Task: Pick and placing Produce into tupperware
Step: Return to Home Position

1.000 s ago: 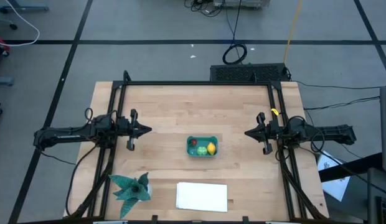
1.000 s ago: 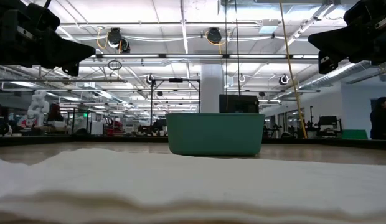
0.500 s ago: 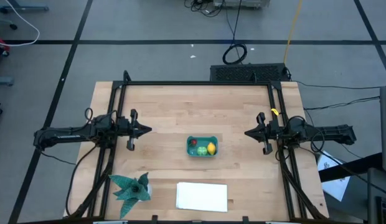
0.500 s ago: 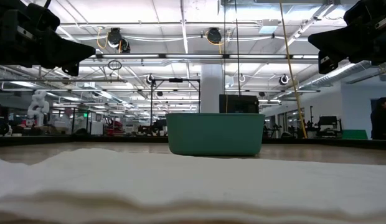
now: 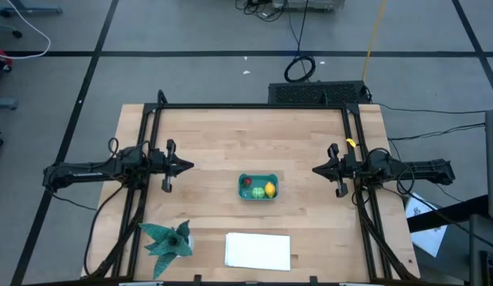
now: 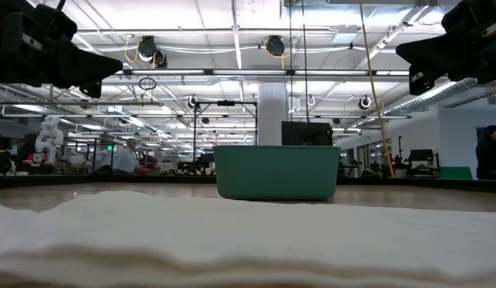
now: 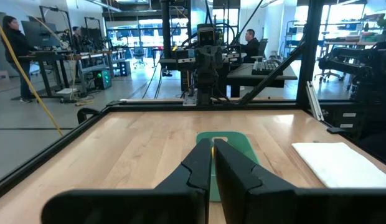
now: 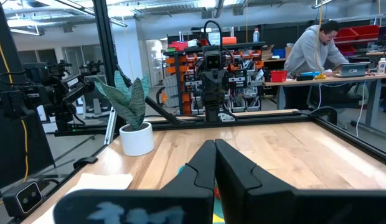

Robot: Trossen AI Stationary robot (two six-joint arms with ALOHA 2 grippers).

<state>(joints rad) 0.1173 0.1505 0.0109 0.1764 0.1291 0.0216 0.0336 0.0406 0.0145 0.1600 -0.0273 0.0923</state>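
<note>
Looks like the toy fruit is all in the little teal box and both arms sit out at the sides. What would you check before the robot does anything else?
1. The red piece, light green piece and yellow piece lie inside the teal tub: ok.
2. The teal tub stands upright and flat on the table: ok.
3. The left pincer is shut, empty and apart from the tub: ok.
4. The right pincer is shut, empty and apart from the tub: ok.
5. Both arms are exactly at their home pose: cannot tell.
</note>
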